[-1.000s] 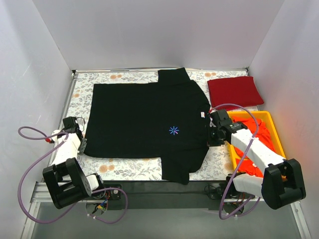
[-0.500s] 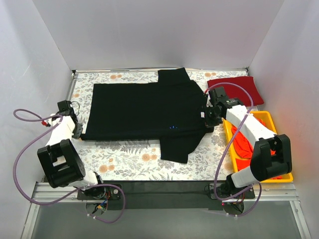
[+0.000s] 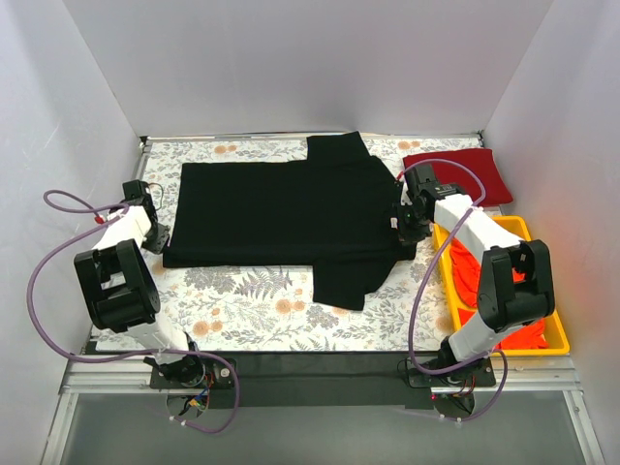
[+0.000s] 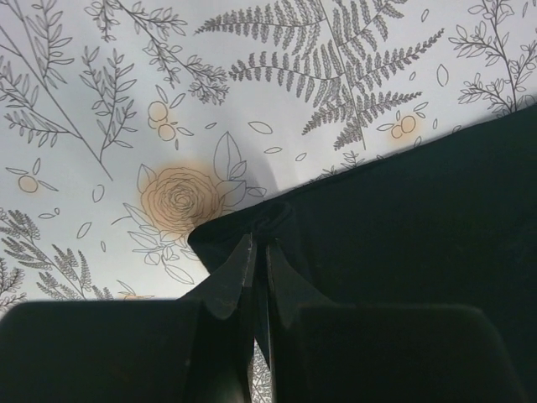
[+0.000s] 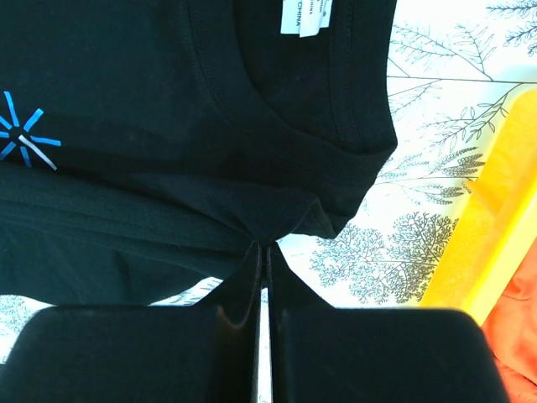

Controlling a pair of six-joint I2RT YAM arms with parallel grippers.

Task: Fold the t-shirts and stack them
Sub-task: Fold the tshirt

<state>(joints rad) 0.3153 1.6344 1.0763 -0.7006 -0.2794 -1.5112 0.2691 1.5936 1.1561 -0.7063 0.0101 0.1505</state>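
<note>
The black t-shirt (image 3: pixel 281 208) is soft, matt cloth with stitched seams; the dark red shirt (image 3: pixel 457 176), upper right, looks equally matt. The yellow bin (image 5: pixel 491 227) is smooth, slightly glossy plastic. The flower-printed table cover (image 3: pixel 252 300) lies smooth and matt.

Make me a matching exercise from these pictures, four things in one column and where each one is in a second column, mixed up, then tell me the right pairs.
Things
1. black cloth t-shirt with a blue asterisk logo
2. dark red folded cloth shirt
3. bright orange-red cloth shirts
4. yellow plastic bin

Places
A. piled inside the bin
B. far right corner of the floral-patterned table cover
C. spread across the middle, pinched by the left jaws at one end and the right jaws at the other
D. right side, nearer the arm bases than the red shirt

Pairs: 1-C, 2-B, 3-A, 4-D
</note>
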